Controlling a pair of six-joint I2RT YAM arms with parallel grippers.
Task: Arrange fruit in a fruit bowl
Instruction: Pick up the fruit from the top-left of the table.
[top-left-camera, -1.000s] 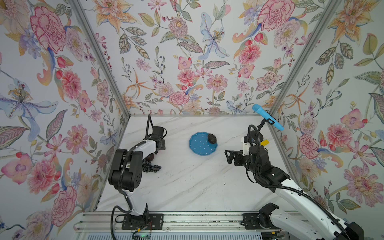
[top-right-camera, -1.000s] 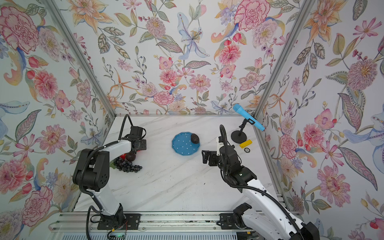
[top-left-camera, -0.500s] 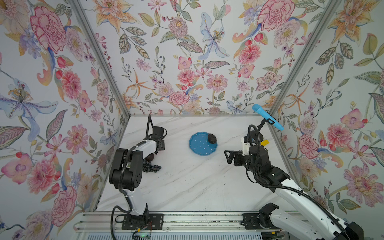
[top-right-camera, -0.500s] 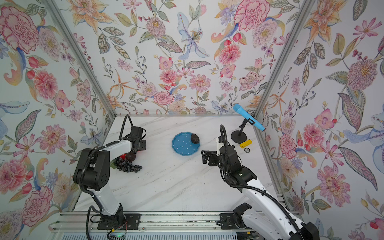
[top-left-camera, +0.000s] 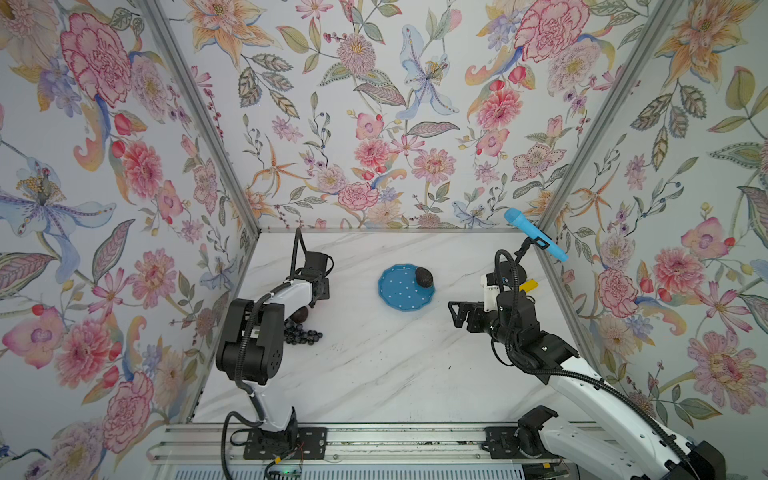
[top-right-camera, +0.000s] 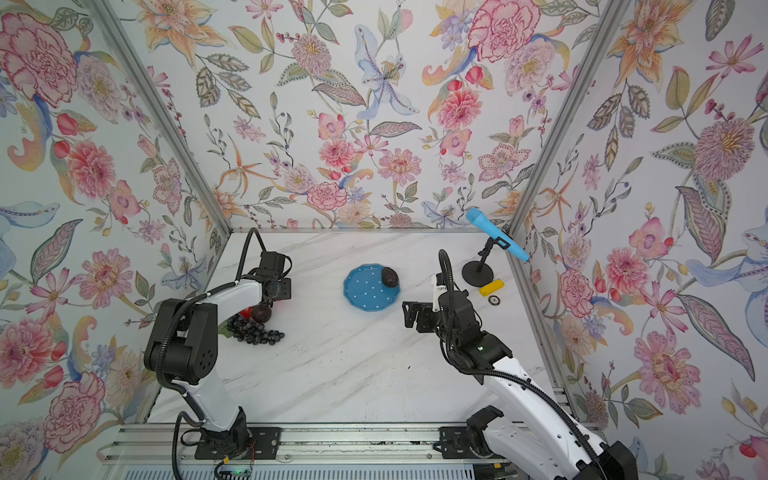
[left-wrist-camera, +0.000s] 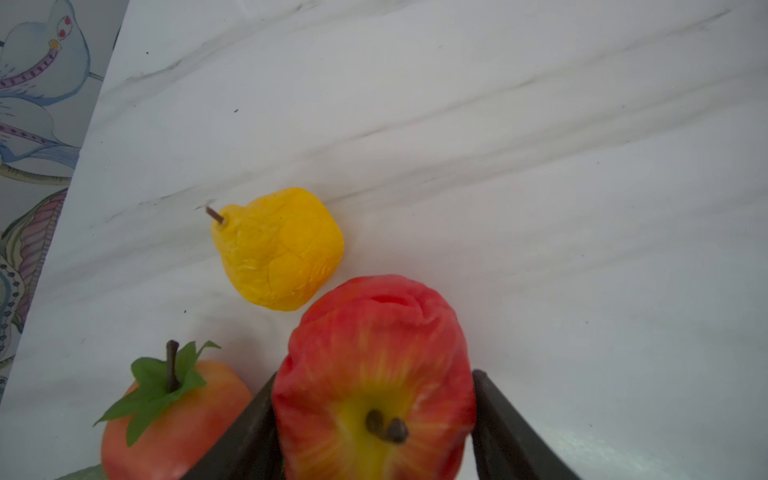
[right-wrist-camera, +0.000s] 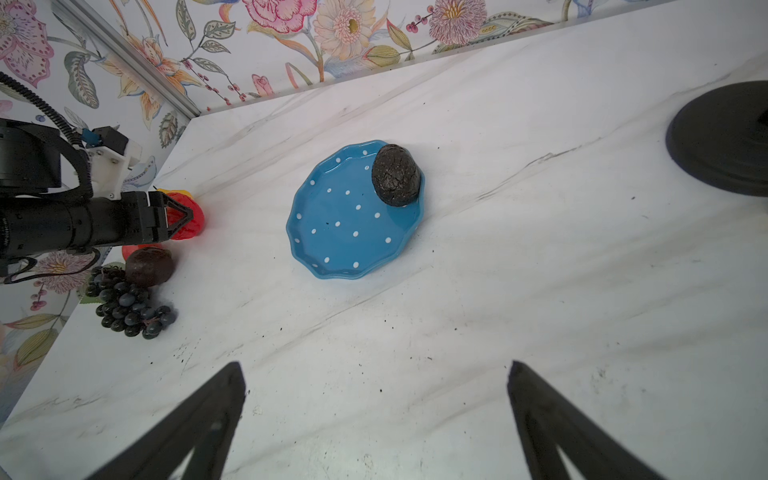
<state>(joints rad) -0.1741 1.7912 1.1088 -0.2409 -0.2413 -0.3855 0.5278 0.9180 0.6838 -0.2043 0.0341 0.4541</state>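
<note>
The blue polka-dot fruit bowl (top-left-camera: 401, 293) (top-right-camera: 365, 291) (right-wrist-camera: 345, 224) sits mid-table with a dark avocado (top-left-camera: 424, 277) (right-wrist-camera: 395, 174) on its far right rim. By the left wall lie the other fruit. My left gripper (left-wrist-camera: 374, 374) (right-wrist-camera: 183, 216) is shut on a red apple (left-wrist-camera: 374, 332), a finger pressed to each side of it. Beside the apple lie a yellow fruit (left-wrist-camera: 282, 249) and a red fruit with a green leaf (left-wrist-camera: 174, 415). A dark brown fruit (top-right-camera: 261, 313) and a grape bunch (top-right-camera: 253, 332) (right-wrist-camera: 129, 307) lie nearer. My right gripper (top-left-camera: 455, 316) (right-wrist-camera: 376, 365) hangs open right of the bowl, holding nothing.
A black microphone-stand base (top-right-camera: 478, 274) (right-wrist-camera: 723, 141) with a blue microphone (top-left-camera: 534, 235) stands at the back right. A yellow block (top-right-camera: 491, 288) and a small round piece (top-right-camera: 493, 300) lie next to it. Flowered walls close in the left, back and right sides.
The left jaws have narrowed onto the red apple. Neither arm has visibly shifted, and the bowl and avocado are where they were.
</note>
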